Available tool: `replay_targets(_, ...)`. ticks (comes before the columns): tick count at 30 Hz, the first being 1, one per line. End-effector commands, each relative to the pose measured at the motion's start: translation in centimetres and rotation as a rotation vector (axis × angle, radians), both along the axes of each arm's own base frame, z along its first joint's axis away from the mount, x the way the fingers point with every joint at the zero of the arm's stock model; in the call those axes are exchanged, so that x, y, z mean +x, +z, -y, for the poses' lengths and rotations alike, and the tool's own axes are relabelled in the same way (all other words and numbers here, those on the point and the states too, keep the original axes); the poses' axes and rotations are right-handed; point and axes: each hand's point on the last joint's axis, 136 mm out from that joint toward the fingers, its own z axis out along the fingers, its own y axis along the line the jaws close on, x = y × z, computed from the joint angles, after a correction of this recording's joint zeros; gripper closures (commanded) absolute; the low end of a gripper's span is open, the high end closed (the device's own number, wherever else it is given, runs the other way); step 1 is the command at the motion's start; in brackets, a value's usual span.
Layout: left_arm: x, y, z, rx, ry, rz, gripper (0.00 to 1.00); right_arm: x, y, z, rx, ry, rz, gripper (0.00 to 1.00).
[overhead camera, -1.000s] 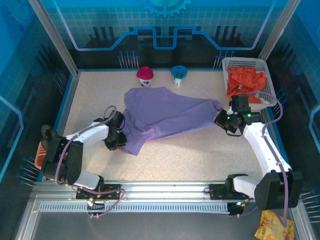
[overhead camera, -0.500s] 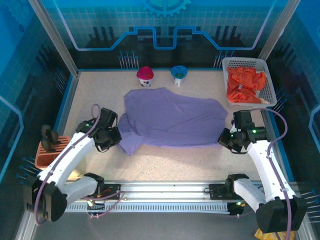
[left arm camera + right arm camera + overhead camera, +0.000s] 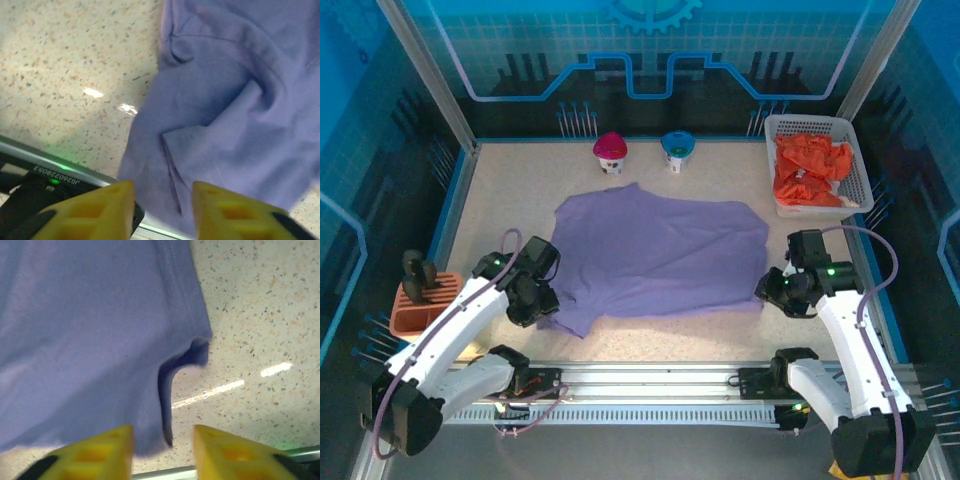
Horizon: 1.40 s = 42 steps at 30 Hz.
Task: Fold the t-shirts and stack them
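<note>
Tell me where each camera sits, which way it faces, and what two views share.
Top external: above and behind the bases, looking down at the table; both arms, the left gripper and the right gripper show.
Left wrist: on the left arm, looking down at an edge of the lavender t-shirt; its yellow fingers show.
Right wrist: on the right arm, looking down at a hemmed corner; its yellow fingers show.
Shared: both wrist views show the lavender t-shirt on the speckled table.

Soft matt purple cloth t-shirt (image 3: 660, 255), speckled glossy tabletop (image 3: 720, 325), white plastic lattice basket (image 3: 808, 119)
</note>
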Motion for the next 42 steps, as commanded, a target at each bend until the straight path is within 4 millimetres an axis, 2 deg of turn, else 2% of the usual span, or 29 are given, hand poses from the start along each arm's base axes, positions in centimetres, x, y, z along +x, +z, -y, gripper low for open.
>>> replay_targets(1, 0.4, 1.3, -0.5, 0.048, -0.035, -0.009, 0.44, 0.8, 0.5, 0.2, -0.010, 0.004, 0.028, 0.43)
replay_targets(3, 1.6, 2.6, -0.3, 0.055, -0.062, 0.027, 0.38, 1.8, 1.5, 0.5, -0.033, 0.013, 0.065, 0.24)
replay_targets(5, 3.6, 3.9, 0.3, 0.048, -0.111, 0.091, 0.34, 3.4, 2.2, 0.3, -0.031, 0.029, 0.118, 0.20)
replay_targets(8, 8.4, 5.3, 1.5, 0.041, -0.183, 0.172, 0.34, 7.2, 4.0, -0.7, -0.006, 0.060, 0.219, 0.16)
replay_targets(12, 16.3, 7.2, 3.0, 0.039, -0.252, 0.304, 0.35, 12.0, 3.8, -1.4, -0.060, 0.119, 0.257, 0.15)
replay_targets(14, 20.0, 7.2, 3.4, 0.028, -0.266, 0.362, 0.35, 14.4, 2.9, -1.0, -0.104, 0.121, 0.249, 0.15)
replay_targets(16, 22.9, 6.1, 3.3, 0.017, -0.268, 0.369, 0.36, 16.9, 1.7, -0.3, -0.155, 0.107, 0.231, 0.15)
replay_targets(19, 25.9, 4.0, 3.3, 0.002, -0.286, 0.342, 0.37, 20.5, -0.3, -0.4, -0.184, 0.111, 0.182, 0.16)
replay_targets(21, 27.4, 2.7, 3.2, -0.007, -0.288, 0.337, 0.37, 22.7, -1.8, -0.5, -0.199, 0.116, 0.149, 0.24)
replay_targets(24, 28.5, 2.3, 2.8, 0.001, -0.264, 0.332, 0.38, 25.7, -3.6, -0.7, -0.210, 0.107, 0.126, 0.29)
replay_targets(27, 28.1, 2.4, 2.9, -0.011, -0.260, 0.354, 0.38, 28.2, -5.0, -1.1, -0.197, 0.107, 0.094, 0.32)
replay_targets(30, 27.1, 2.3, 2.5, -0.007, -0.261, 0.344, 0.38, 30.5, -6.6, -1.6, -0.202, 0.117, 0.070, 0.22)
replay_targets(33, 25.9, 1.9, 2.3, -0.007, -0.262, 0.327, 0.38, 32.0, -8.3, -1.8, -0.214, 0.138, 0.014, 0.19)
replay_targets(38, 25.5, 1.2, 2.0, -0.012, -0.248, 0.329, 0.39, 32.3, -10.1, -2.4, -0.229, 0.171, -0.043, 0.29)
replay_targets(42, 28.0, 1.1, 2.3, -0.033, -0.240, 0.354, 0.38, 32.3, -10.9, -2.3, -0.228, 0.173, -0.057, 0.44)
